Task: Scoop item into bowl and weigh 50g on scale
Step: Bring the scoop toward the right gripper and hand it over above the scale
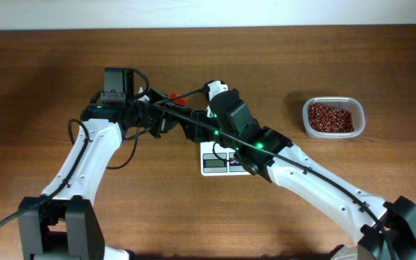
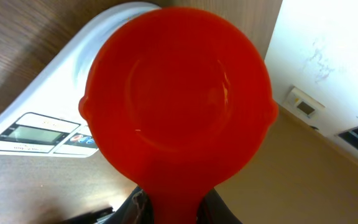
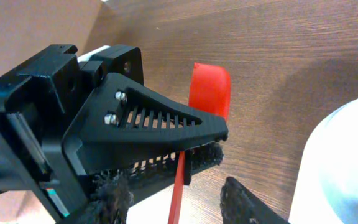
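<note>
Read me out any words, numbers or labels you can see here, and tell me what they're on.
None can be read.
On the scale, the display: no digits can be made out.
The small print under it: too blurred to read.
The button label: too blurred to read.
The red scoop: no writing.

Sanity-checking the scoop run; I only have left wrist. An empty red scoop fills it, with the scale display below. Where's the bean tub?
Observer: Overhead shows the clear tub of beans out on the robot's right, well apart from the scale.
Operator: And the bowl?
Observer: Right wrist shows no bowl, just the white scale beside the scoop, not touching it.
Operator: Is it on the scale?
Observer: Can't tell. In overhead the right arm lies across the scale, leaving only the display end showing.
</note>
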`<state>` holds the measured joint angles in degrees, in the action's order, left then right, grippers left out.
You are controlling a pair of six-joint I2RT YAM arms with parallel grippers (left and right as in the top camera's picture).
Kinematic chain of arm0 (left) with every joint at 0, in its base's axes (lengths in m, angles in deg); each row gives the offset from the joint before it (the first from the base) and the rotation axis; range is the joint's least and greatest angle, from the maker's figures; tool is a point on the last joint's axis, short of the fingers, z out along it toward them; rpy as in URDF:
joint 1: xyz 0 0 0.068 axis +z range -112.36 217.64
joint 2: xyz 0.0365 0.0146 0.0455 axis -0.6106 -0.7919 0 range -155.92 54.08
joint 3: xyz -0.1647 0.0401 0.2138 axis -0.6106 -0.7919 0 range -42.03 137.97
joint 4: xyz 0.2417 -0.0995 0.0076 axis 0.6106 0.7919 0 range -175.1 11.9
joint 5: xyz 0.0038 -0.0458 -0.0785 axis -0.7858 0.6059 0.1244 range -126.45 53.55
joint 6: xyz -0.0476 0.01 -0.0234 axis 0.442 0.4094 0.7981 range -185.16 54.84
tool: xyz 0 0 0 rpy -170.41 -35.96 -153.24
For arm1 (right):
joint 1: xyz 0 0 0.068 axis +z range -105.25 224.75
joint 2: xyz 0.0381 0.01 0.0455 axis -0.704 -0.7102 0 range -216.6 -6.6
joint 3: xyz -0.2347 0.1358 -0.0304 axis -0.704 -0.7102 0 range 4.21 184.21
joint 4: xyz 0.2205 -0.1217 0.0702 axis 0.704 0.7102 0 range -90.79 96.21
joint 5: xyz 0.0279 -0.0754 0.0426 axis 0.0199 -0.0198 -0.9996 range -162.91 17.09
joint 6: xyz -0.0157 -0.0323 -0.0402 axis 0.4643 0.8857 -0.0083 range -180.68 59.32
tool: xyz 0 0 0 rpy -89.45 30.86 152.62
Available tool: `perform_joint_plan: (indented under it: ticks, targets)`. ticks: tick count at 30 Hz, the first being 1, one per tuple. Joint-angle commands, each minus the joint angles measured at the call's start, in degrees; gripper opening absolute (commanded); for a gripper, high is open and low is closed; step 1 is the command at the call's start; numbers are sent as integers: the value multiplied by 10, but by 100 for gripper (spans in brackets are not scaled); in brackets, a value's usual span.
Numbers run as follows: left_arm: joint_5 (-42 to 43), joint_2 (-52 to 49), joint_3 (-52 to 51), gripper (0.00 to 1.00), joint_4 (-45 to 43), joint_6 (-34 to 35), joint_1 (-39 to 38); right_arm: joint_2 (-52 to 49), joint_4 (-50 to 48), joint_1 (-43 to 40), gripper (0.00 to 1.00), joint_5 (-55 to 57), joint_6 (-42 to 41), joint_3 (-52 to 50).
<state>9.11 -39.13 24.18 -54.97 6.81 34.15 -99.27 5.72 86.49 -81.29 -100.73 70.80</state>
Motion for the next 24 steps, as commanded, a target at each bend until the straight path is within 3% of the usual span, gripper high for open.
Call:
perform_joint_plan:
  ticks: [1, 10, 17, 18, 19, 24]
  targets:
    - [21, 7, 5, 1, -1, -18, -3, -7, -3, 3, 48, 5, 1, 10]
    - [76, 7, 5, 4, -1, -22, -3, -18, -9, 3, 35, 16, 1, 10]
    - [72, 7, 5, 10, -1, -26, -3, -23, -21, 3, 8, 16, 2, 10]
    - [72, 7, 5, 18, -1, -28, -3, -23, -21, 3, 4, 16, 2, 10]
    - [72, 7, 5, 32, -1, -31, -3, -23, -21, 2, 4, 16, 2, 10]
    - [71, 7, 5, 81, -1, -49, -3, -23, -21, 1, 4, 16, 11, 10]
